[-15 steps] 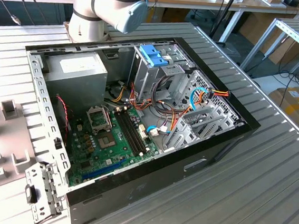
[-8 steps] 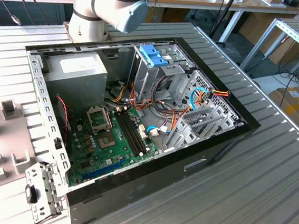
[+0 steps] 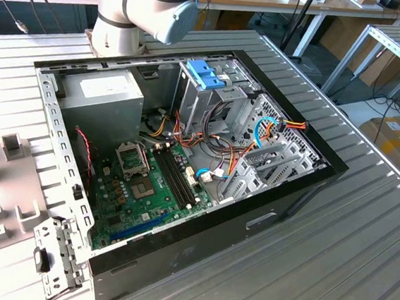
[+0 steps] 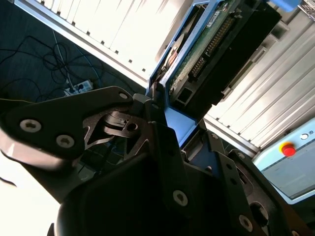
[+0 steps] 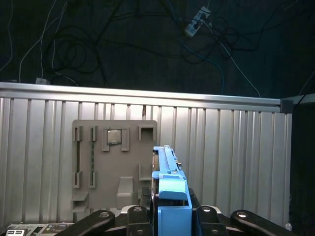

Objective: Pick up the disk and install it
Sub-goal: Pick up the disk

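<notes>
My gripper (image 5: 170, 215) is shut on the disk (image 5: 168, 169), a dark drive in a light blue carrier frame, held edge-on between the dark fingers (image 5: 135, 214). In the second wrist view the gripper (image 4: 179, 125) clamps the blue frame, and the disk (image 4: 216, 37) shows its green circuit board and black body. The disk hangs over the ribbed table (image 5: 221, 157), beside a grey fixture plate (image 5: 110, 162). In the exterior view the open computer case (image 3: 280, 200) lies on the table, with its metal drive cage (image 3: 270, 157) on the exterior view's right.
A blue-latched bracket (image 3: 206, 72) tops the cage at the back of the case. Motherboard (image 3: 140, 187) and loose cables (image 3: 218, 148) fill the case floor. The arm's base (image 3: 146, 6) stands behind the case. A red stop button (image 4: 288, 149) sits on a pale box.
</notes>
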### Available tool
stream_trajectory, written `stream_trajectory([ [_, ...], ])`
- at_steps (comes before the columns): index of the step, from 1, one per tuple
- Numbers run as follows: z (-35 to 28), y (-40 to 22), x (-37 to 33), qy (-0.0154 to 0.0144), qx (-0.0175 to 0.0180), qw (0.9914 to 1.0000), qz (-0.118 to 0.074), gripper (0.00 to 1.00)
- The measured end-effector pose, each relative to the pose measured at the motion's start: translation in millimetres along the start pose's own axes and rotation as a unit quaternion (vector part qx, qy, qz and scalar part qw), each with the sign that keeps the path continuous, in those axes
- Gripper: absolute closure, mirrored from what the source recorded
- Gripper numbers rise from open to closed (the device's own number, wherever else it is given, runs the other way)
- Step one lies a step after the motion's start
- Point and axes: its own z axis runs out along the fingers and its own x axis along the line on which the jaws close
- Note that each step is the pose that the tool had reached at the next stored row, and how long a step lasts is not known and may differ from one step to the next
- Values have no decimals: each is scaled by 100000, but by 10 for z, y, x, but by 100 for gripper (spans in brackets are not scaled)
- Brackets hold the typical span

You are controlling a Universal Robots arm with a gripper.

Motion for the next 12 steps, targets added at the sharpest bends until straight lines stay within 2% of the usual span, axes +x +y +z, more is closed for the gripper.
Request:
stream_trajectory([
  [12,0,-45,10,-2,5,100000,-1,63],
])
